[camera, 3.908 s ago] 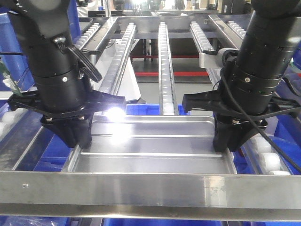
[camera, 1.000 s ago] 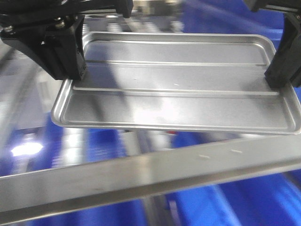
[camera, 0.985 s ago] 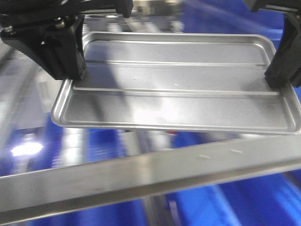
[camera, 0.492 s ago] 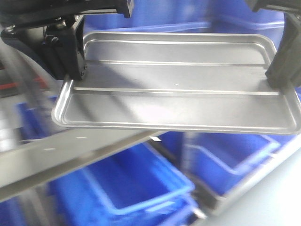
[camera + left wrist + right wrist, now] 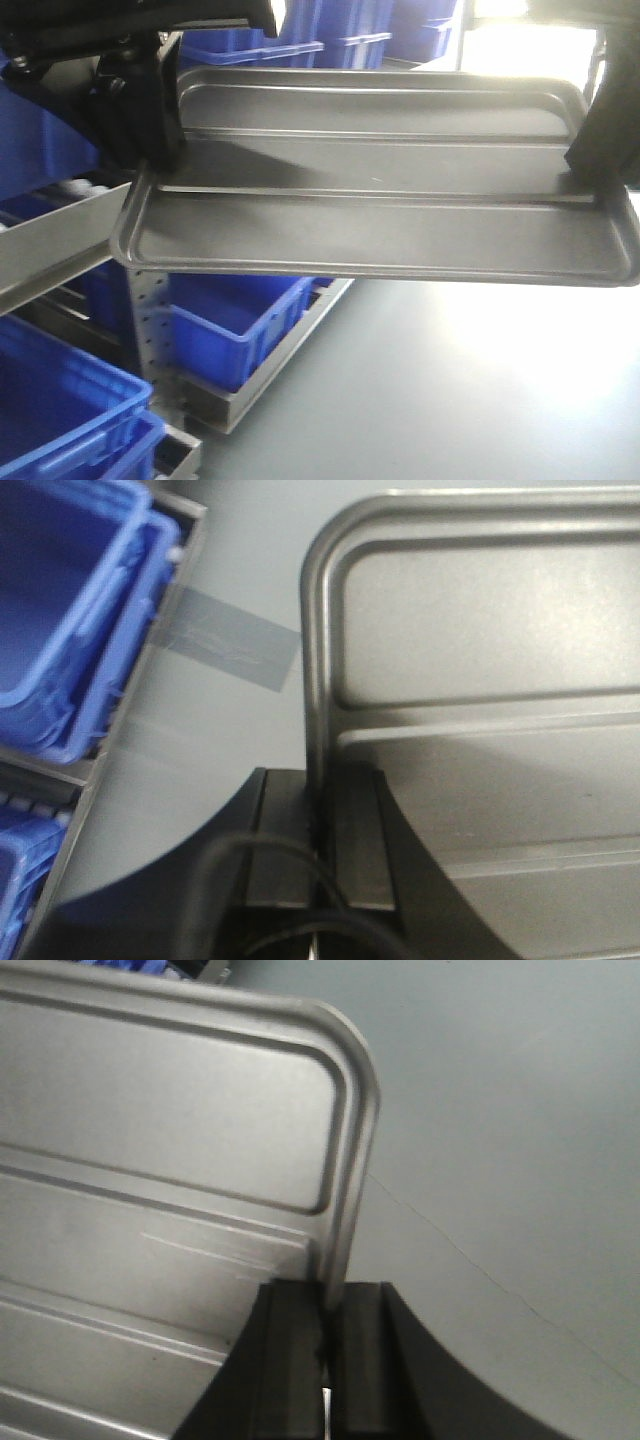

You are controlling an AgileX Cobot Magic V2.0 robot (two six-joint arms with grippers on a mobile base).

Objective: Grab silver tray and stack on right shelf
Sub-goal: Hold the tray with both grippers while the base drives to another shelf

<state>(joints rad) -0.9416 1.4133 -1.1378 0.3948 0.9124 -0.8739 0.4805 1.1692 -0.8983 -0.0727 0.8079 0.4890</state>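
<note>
The silver tray (image 5: 370, 200) hangs in the air, roughly level, its near rim over bare grey floor (image 5: 480, 400) and touching no rack. The left gripper (image 5: 318, 850) is clamped on the rim at one short end, and the right gripper (image 5: 328, 1345) pinches the rim at the other. So the grab looks done; the stacking is not. Lower left, a steel rack bar (image 5: 50, 245) slopes past blue bins (image 5: 235, 320), with more bins beyond the tray. Whether that rack is the right shelf I cannot tell. Carrying the tray there and setting it down remain.
</note>
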